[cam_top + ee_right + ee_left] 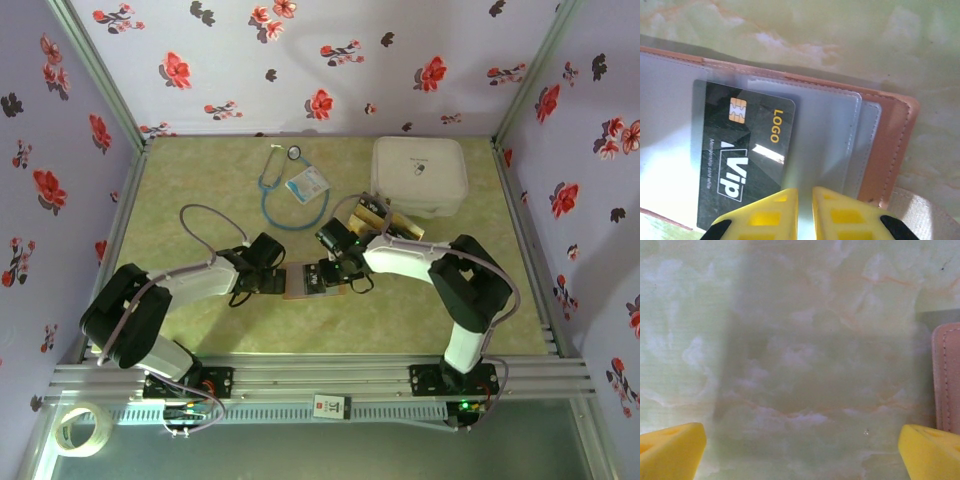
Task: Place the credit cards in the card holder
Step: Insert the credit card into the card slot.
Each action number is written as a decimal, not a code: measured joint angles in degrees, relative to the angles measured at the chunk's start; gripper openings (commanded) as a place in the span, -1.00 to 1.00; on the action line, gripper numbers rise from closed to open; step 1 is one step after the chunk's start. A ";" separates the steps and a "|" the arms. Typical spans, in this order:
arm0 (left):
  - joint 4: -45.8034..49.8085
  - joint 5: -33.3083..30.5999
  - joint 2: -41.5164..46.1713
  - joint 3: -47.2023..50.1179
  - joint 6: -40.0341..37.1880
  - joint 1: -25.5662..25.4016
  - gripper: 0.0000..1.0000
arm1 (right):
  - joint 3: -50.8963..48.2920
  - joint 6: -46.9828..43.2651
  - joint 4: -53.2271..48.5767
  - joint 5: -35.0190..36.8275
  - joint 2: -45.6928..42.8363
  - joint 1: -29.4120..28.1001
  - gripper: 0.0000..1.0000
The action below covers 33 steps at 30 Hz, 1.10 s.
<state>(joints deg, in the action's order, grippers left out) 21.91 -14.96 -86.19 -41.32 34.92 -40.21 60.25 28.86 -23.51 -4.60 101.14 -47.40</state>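
Card holder [300, 283] open flat at mid-table, between the 2 grippers. Right gripper [332, 272] over its right half, reaching in from the right. Left gripper [272, 281] just beside its left edge. More credit cards [386, 218] in a loose pile farther back and to the right, near the white case [420, 176]. Stethoscope [290, 195] and badge card [308, 184] left of that case, on the far side.

From the right wrist, detail lost from above: 1 black credit card [742, 160] with gold chip, "LOGO" and "Vip" print, flat on the card holder and partly under the clear pockets [832, 135]. Right gripper [805, 212] at that card's near edge, yellow fingertips [765, 217] drawn almost together with a thin slit between. Contact with the card: cannot tell.

From the left wrist: left gripper [800, 452] spread wide, 1 yellow tip in each lower corner, bare marbled table [790, 340] between. Tan stitched edge of the card holder [946, 380] just beyond the right-hand tip, touching or not unclear.
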 measured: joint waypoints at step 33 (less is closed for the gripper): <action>-0.66 0.20 -0.39 -0.02 -0.20 0.00 0.99 | 1.60 0.26 1.40 -3.30 1.97 -10.32 -0.83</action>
<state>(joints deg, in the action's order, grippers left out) 21.26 -14.76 -86.59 -41.34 34.72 -40.21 61.84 29.12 -22.11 -7.90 103.11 -57.71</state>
